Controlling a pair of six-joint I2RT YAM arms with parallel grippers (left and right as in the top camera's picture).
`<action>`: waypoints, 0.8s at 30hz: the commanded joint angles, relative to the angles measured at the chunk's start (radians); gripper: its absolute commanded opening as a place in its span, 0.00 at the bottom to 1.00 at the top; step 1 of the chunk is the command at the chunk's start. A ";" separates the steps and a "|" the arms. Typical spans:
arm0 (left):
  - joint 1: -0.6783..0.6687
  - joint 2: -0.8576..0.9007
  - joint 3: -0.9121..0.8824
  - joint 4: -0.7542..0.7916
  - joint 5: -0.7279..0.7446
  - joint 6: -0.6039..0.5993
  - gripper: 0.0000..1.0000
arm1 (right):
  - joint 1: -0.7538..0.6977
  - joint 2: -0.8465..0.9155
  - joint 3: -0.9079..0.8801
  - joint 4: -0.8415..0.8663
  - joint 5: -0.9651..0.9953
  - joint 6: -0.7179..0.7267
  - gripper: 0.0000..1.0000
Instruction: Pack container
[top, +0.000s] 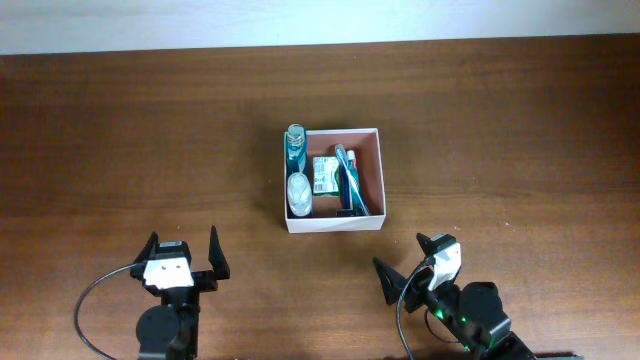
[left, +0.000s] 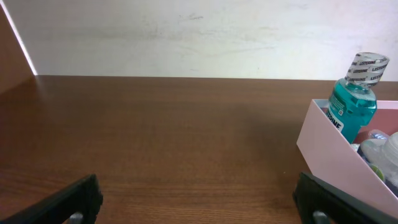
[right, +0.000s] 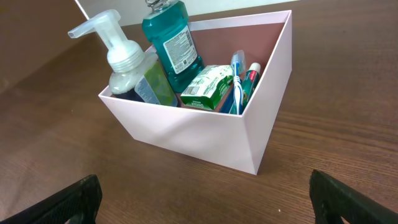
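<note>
In the overhead view, the container (top: 335, 223) is seen at the middle of the worktop (top: 120, 130), with a mouthwash bottle (top: 295, 143), a soap pump (top: 299, 192), a green packet (top: 325, 175) and a toothbrush (top: 345, 175) inside it, and nothing loose is seen around it, so the packing is judged all but done. What is called for is that the thin walls not be knocked. The left hand (top: 183, 240) and the right hand (top: 402, 258) are held wide open and empty, nearer than the container's front wall and apart from it on either side. In the left wrist view, the container is seen ahead and to the right of the spread left hand, not touched. In the right wrist view, it lies straight ahead of the spread right hand, near but clear.
</note>
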 joint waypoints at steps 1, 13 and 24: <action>0.006 0.003 -0.010 0.006 -0.007 -0.002 1.00 | 0.002 -0.003 -0.005 -0.004 -0.005 0.008 0.98; 0.006 0.003 -0.010 0.006 -0.007 -0.002 1.00 | -0.086 -0.084 -0.005 -0.005 -0.006 0.008 0.98; 0.006 0.003 -0.010 0.006 -0.007 -0.002 1.00 | -0.295 -0.231 -0.005 -0.005 -0.003 0.008 0.98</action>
